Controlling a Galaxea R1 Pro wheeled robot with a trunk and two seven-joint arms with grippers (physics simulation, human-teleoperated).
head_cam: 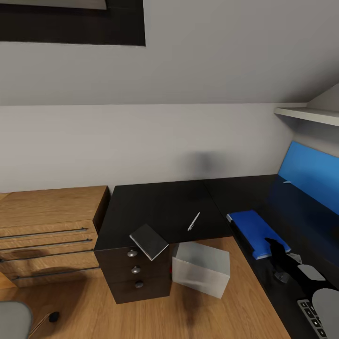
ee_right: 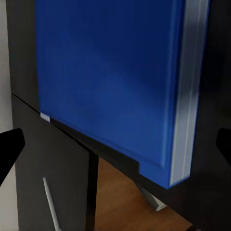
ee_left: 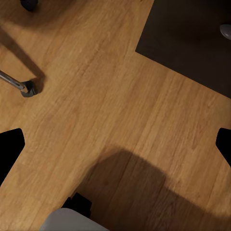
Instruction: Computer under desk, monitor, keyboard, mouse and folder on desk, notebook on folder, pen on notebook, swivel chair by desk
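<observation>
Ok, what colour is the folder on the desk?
Blue folder with pale page edges, clearest in the right wrist view.

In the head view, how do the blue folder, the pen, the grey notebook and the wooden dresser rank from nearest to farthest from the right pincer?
1. Blue folder: on the desk, just beyond the right pincer.
2. Pen: on the corner desk section, further left.
3. Grey notebook: at the desk's front edge, above the drawers.
4. Wooden dresser: far left.

Even, soft indoor light; the black table (head_cam: 160,207) reads very dark, a broad blurred shadow crosses the wooden floor (ee_left: 96,96), edges sharp
</observation>
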